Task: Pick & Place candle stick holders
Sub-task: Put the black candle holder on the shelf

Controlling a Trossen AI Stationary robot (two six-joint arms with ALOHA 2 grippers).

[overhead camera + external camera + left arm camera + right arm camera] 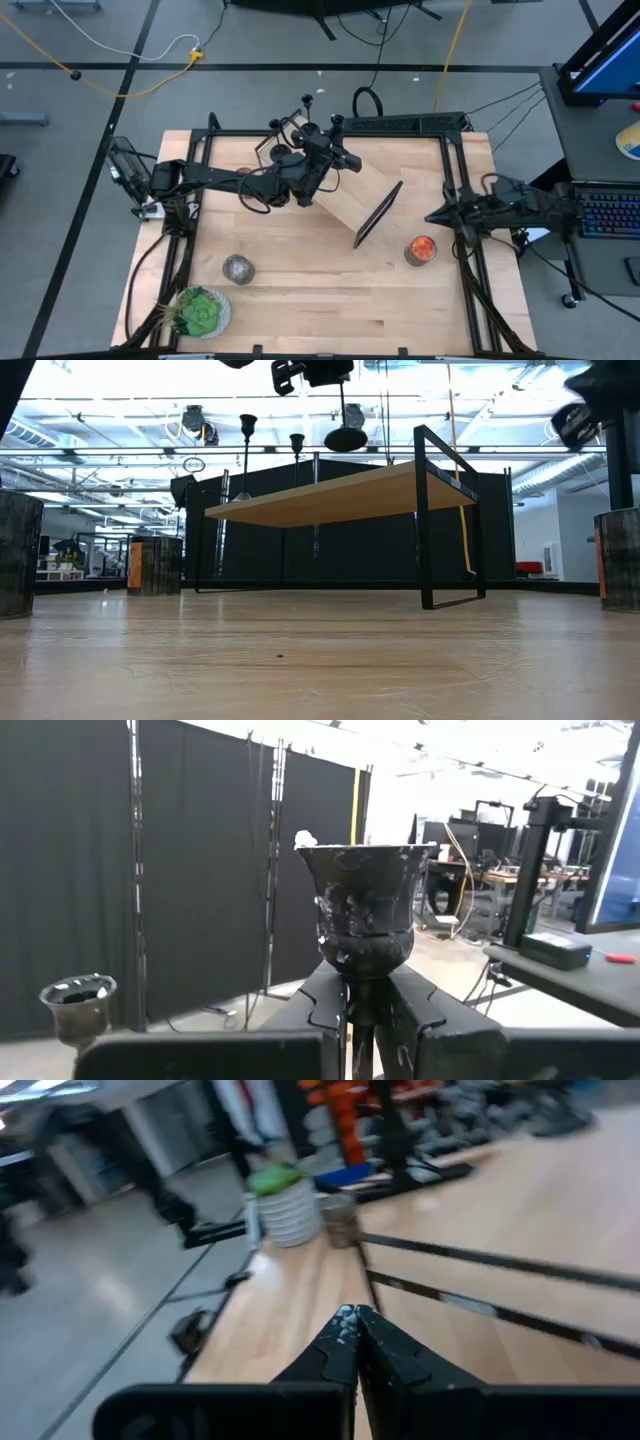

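On the near edge of the table (330, 310), at its left corner, sits a leafy green plant (200, 312) in a white pot, with a small grey jar (238, 268) just beyond it and an orange-topped jar (421, 249) near the right edge. Past these, around the middle of the table, stands a small wooden shelf (352, 200) on a black frame, set at an angle. The left gripper (365, 1020) hangs above the far left end of that shelf, its jaws drawn narrow on the thin stem of 1 candle stick holder (365, 915), whose cup rises just above the fingertips; the low view suggests the piece is lifted clear of the shelf top, its round base hanging in the air. At least 2 more holders (246, 455) stand upright on the far left part of the shelf, near the carried one. The right gripper (352, 1342) is moving at the right edge of the table, fingers pressed together on nothing. The step in hand looks like the carry between pick and place. The next move calls for keeping the stem vertical, choosing a bare spot on the shelf apart from the standing pieces, lowering until the base sits flat, then releasing without tipping it.
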